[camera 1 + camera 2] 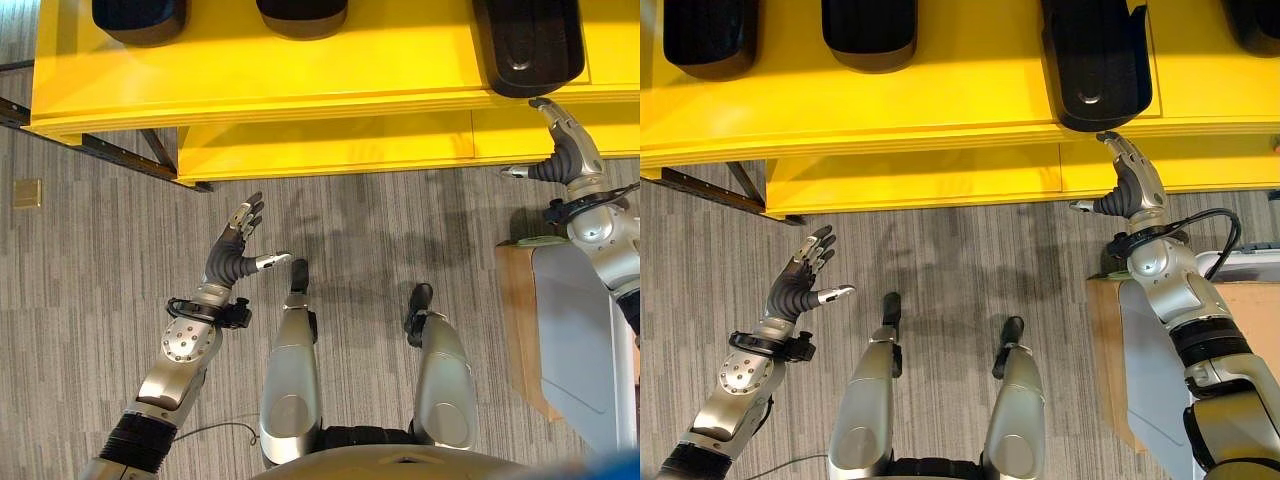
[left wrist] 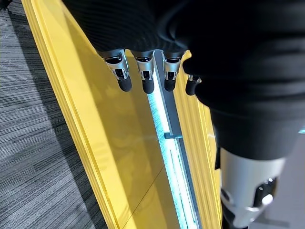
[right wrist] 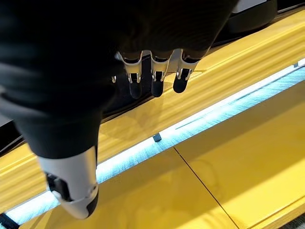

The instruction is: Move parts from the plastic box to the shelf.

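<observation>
Glossy black parts (image 1: 1095,60) sit on a bright yellow shelf (image 1: 940,110); the floor (image 1: 940,260) is grey, finely striped.

You see the black parts (image 1: 1095,60) on the yellow shelf (image 1: 940,110) cut off by the frame's top edge, so their full shape stays unknown. The wooden box (image 1: 520,320) beside your right arm is partly hidden behind that arm; you cannot tell its contents. The right robot hand (image 1: 1130,180) covers the shelf edge beneath the nearest part.

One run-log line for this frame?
right hand: open, fingertips at black part on yellow shelf | left hand: open, idle over floor
</observation>
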